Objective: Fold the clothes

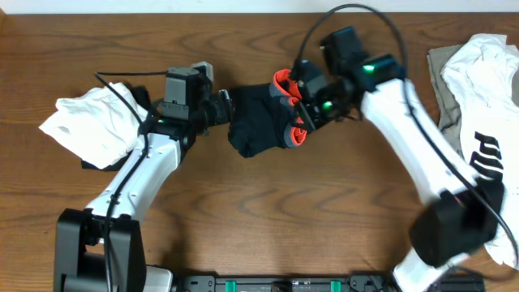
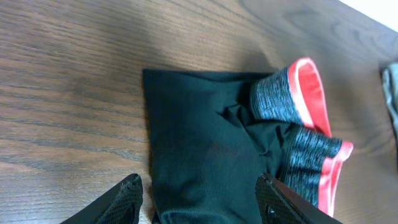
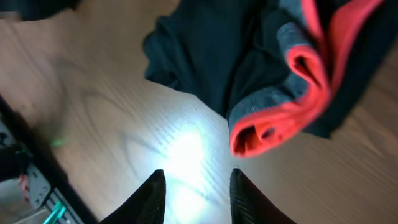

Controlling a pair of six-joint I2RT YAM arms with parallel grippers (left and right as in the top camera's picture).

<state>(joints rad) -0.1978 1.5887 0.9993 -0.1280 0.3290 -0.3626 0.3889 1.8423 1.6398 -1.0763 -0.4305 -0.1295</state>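
The black pants point(image 1: 255, 122) lie bunched in a folded bundle mid-table, their red-and-grey waistband point(image 1: 284, 83) at the right end. My left gripper point(image 1: 225, 109) is at the bundle's left edge. In the left wrist view it point(image 2: 200, 194) stands open, the pants point(image 2: 205, 143) running in between its fingers point(image 2: 127, 199); the waistband point(image 2: 308, 124) lies beyond. My right gripper point(image 1: 308, 112) hovers at the waistband end. In the right wrist view it point(image 3: 198, 183) is open over bare lit wood, nothing between its fingertips, with the waistband point(image 3: 292, 118) just ahead.
A crumpled white top point(image 1: 89, 126) lies at the left beside the left arm. At the far right a white top with black print point(image 1: 486, 113) lies over a beige piece point(image 1: 442, 77). The wooden table point(image 1: 268, 219) shows bare wood in front.
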